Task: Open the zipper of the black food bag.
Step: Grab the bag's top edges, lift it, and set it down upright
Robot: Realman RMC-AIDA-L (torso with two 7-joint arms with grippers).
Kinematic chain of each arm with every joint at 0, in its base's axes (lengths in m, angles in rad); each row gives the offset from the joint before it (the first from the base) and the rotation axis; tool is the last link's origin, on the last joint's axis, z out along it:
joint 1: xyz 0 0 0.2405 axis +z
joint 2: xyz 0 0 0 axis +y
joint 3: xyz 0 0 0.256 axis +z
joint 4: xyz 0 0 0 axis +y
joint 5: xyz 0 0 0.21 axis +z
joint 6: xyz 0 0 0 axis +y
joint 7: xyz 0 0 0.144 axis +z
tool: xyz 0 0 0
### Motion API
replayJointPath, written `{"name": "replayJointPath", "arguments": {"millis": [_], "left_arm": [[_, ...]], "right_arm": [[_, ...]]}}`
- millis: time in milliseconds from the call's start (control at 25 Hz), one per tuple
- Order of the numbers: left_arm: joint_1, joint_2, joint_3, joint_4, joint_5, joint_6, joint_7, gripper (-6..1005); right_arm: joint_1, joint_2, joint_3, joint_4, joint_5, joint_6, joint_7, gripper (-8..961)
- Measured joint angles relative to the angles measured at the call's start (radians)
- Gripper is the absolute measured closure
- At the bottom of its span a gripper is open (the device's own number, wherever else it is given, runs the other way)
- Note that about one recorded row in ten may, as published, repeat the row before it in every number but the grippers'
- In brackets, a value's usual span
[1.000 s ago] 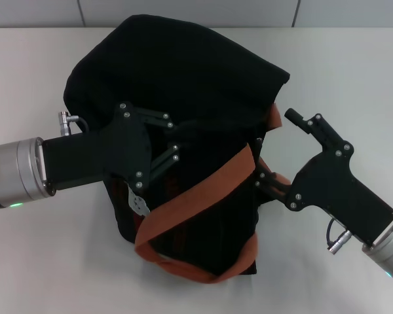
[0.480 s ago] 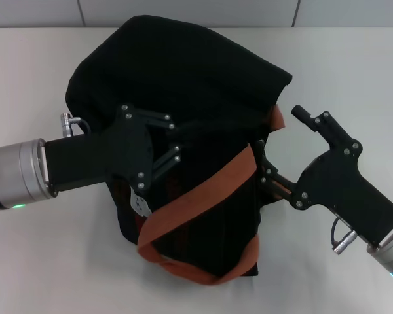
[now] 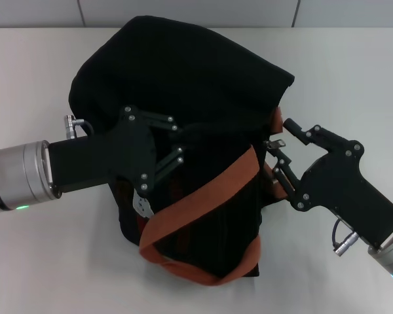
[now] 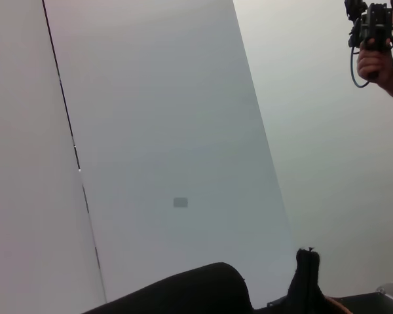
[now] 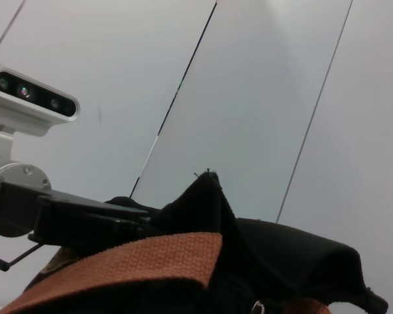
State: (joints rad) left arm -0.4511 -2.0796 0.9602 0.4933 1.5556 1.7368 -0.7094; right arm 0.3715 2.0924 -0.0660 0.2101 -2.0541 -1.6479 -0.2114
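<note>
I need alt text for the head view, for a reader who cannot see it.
A black food bag with orange-brown straps sits on a white table. The left gripper presses its left side, and the right gripper reaches its right edge.

from my head view the left gripper (image 3: 162, 152) has its fingertips sunk into the black food bag (image 3: 183, 85), so i can't read their gap. the zipper's metal pull shows at the bag's right edge. the right gripper (image 3: 280, 159) is pressed against the bag's right side.
</note>
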Motion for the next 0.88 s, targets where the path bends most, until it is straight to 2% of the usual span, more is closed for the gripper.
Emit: {"name": "replayJointPath", "arguments": {"millis": [160,880], "left_arm": [[0.0,0.0,0.0,0.0,0.0,-0.005,0.0,899],[-0.02,-0.001,0.0,-0.033,0.001,-0.021,0.013,899]], "right_arm": [[-0.002,0.0,0.0,0.0,-0.004,-0.001,0.0,694],[-0.027,0.0,0.0,0.024,0.0,0.015,-0.119,743]]}}
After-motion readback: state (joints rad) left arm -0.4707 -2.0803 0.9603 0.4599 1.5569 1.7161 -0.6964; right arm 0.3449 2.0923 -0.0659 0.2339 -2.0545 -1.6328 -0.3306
